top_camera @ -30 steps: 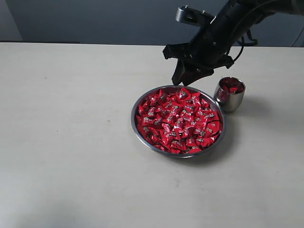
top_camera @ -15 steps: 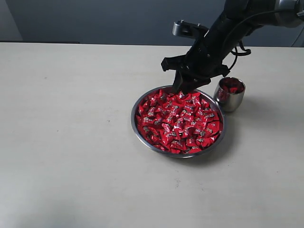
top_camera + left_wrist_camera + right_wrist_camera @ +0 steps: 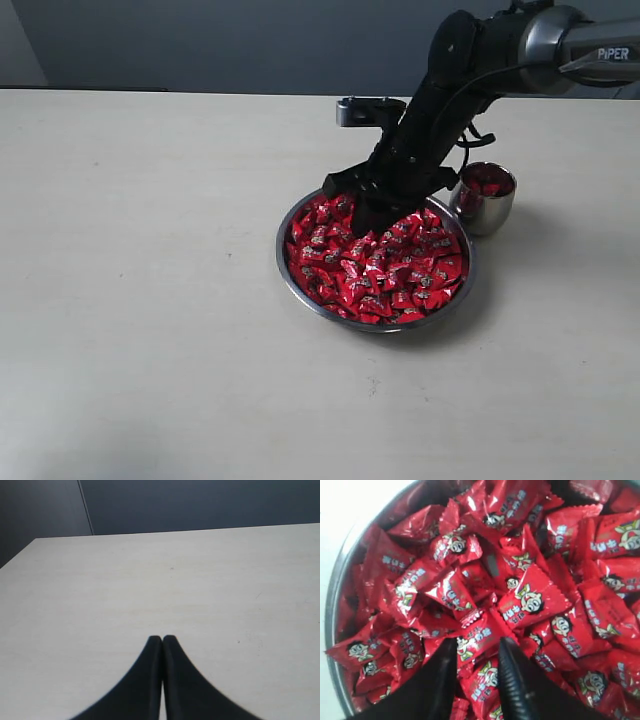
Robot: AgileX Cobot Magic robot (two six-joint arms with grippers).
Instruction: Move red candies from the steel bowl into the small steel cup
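Nearest you is bare pale table (image 3: 150,350). Past that strip sits the steel bowl (image 3: 281,255), a wide shallow dish filled almost to its rim with red candies (image 3: 400,275) in shiny wrappers.

Your right gripper (image 3: 366,218) is coming down just above that heap at about 12 o'clock of the bowl, just inside the far rim. Its dark tips are still above the wrappers. The right wrist view shows the two black fingers (image 3: 507,680) standing apart. One candy (image 3: 479,639) lies below the gap between them, with other wrappers crowding both sides. The jaws have not pinched together on it. You cannot tell from this angle whether either finger is pressing on that piece.

At about 2 o'clock from the bowl the small steel cup (image 3: 480,212) stands upright, just beside the bowl's rim. You can see a few red candies inside it, close to its lip.

Beyond the bowl, the right arm (image 3: 470,60) slopes up and away toward 1 o'clock, passing close by the cup.

Your left gripper (image 3: 162,639) is outside the exterior view. Its own camera shows the two dark fingers pressed together, holding nothing, over bare table that runs to a dark wall.
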